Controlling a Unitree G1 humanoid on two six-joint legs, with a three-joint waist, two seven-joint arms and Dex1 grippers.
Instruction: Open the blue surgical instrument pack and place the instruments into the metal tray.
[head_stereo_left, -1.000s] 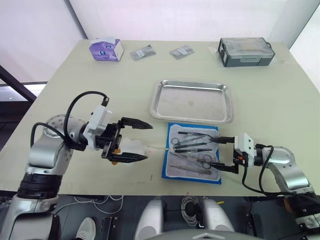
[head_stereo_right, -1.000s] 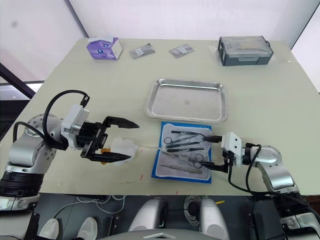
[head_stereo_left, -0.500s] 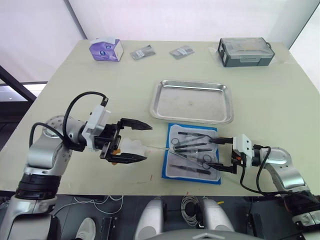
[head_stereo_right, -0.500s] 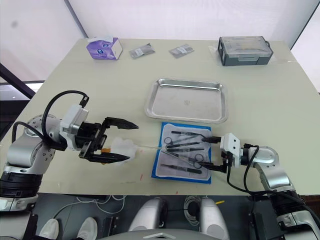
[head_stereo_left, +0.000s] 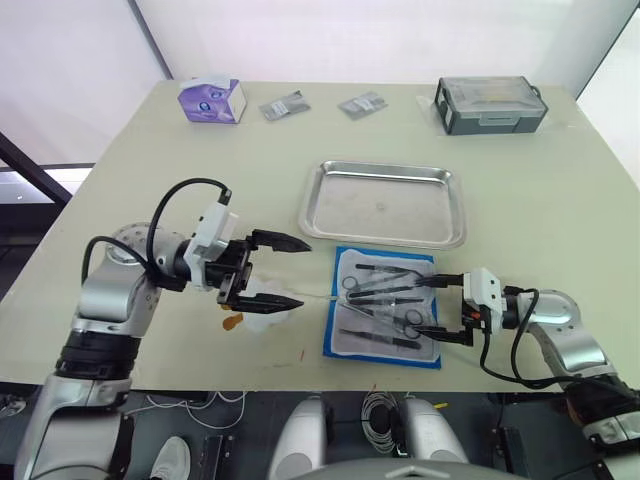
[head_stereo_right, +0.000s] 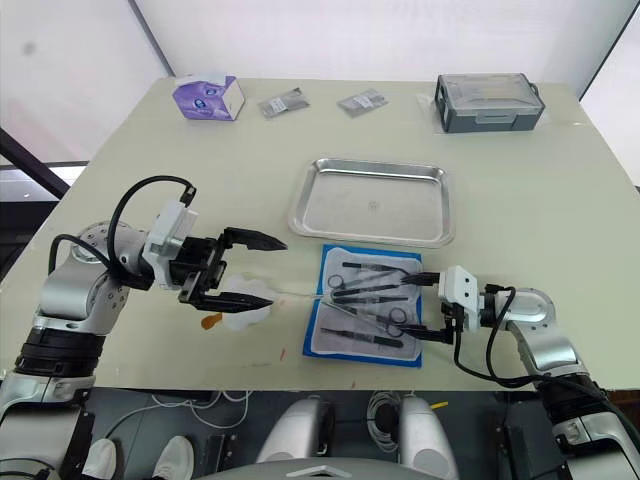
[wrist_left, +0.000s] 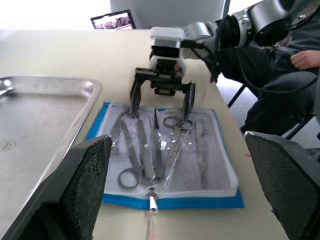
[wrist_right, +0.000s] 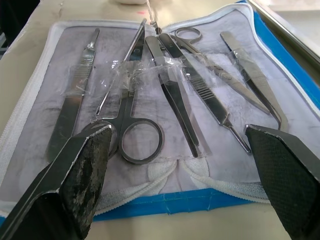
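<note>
No lettering, number or brand can be made out anywhere in the scene. The purple tissue box (head_stereo_left: 211, 100) at upper left carries only a blurred printed pattern, the two grey foil sachets (head_stereo_left: 285, 105) beside it show dark smudges, and the grey lidded box (head_stereo_left: 490, 104) at upper right bears no readable label.

Pale beige tabletop (head_stereo_left: 180, 170), white walls behind, dark diagonal post (head_stereo_left: 150, 38) at far left, cables on floor (head_stereo_left: 380, 405).

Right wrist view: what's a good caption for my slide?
Open gripper poised over shiny instruments lying on the opened blue pack.
</note>
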